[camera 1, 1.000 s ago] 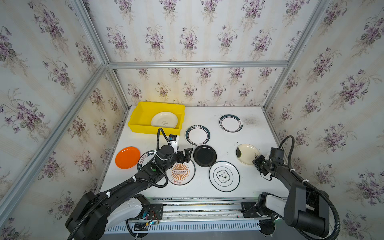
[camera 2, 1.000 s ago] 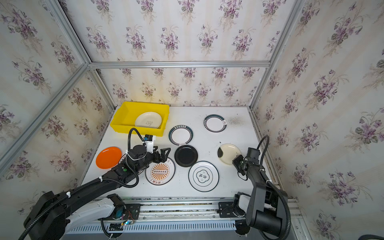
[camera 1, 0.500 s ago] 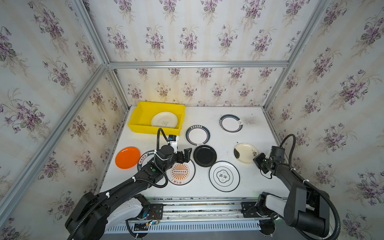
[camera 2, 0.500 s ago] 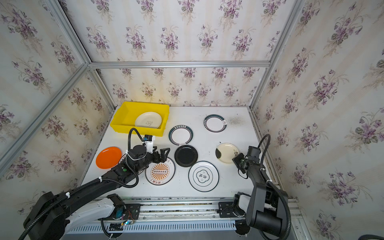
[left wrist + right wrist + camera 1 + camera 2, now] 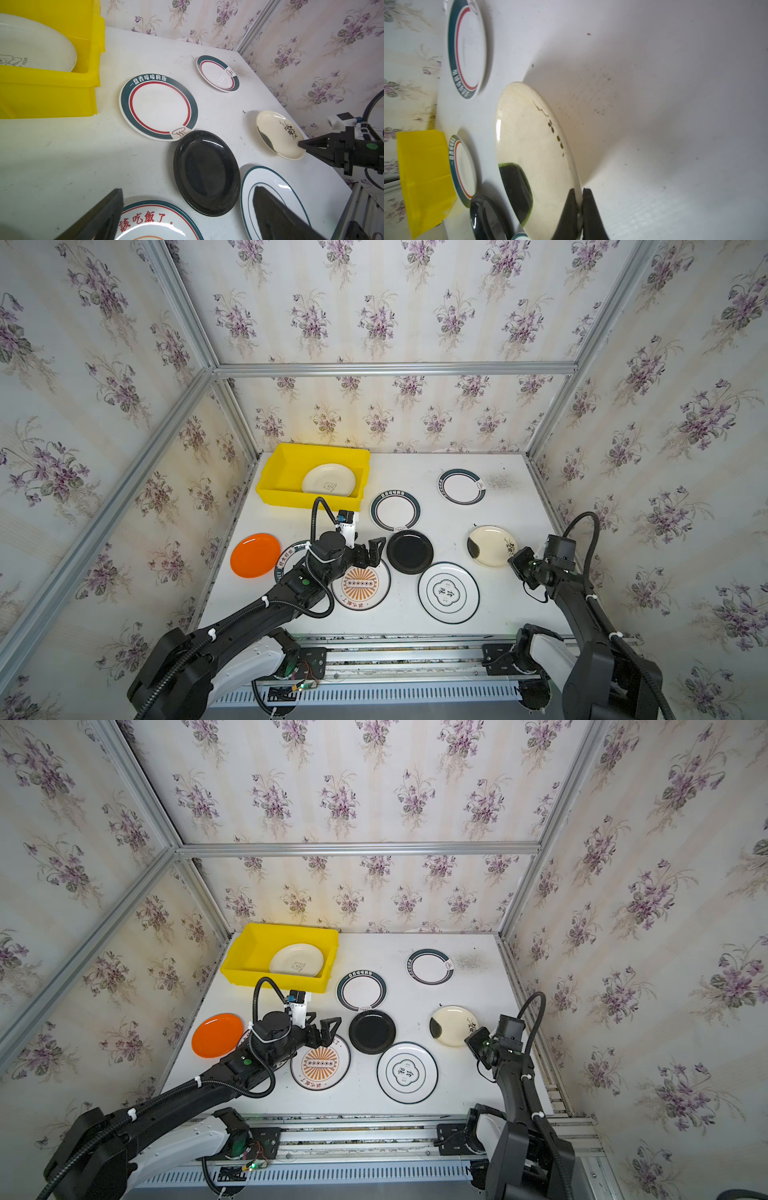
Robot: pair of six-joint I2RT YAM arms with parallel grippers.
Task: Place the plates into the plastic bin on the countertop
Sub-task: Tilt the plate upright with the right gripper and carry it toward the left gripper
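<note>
Right gripper (image 5: 579, 204): jaws pinched together on the rim of the cream flower-sprig plate (image 5: 529, 135), which is at the right side of the countertop (image 5: 498, 605).
Left gripper (image 5: 371, 549): jaws wide apart, above the edge of the orange-sunburst plate (image 5: 365, 587), just beside the black plate (image 5: 409, 551).
Yellow plastic bin (image 5: 282, 493): far left corner, holds one cream plate (image 5: 329, 480).

One cream plate (image 5: 329, 485) lies in the yellow bin (image 5: 307, 501); other plates (image 5: 409, 551) dot the countertop (image 5: 511, 605).

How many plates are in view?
9. One in the bin; on the table: orange, sunburst, black, emblem, two green-rimmed, one part-hidden under the left arm, a cream one in the right fingers.
</note>
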